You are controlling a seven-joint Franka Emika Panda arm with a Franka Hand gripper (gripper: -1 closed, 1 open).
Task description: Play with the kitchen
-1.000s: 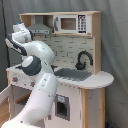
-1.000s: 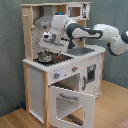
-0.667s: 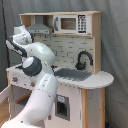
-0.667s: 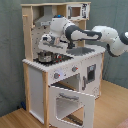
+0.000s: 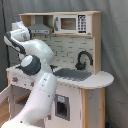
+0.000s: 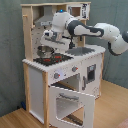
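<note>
In the second exterior view the toy kitchen (image 6: 65,70) stands on a wooden floor (image 6: 112,107), filling most of the frame. Left to right: a metal pot (image 6: 45,51) hangs above the red-ringed hob (image 6: 51,59) at the counter's left end; just above it hangs the gripper (image 6: 51,41), its jaws closed on the pot. Below, the oven door (image 6: 72,104) hangs open. In the first exterior view the black faucet (image 5: 83,59) rises behind the grey sink (image 5: 73,74), and a toy microwave (image 5: 71,23) sits above.
</note>
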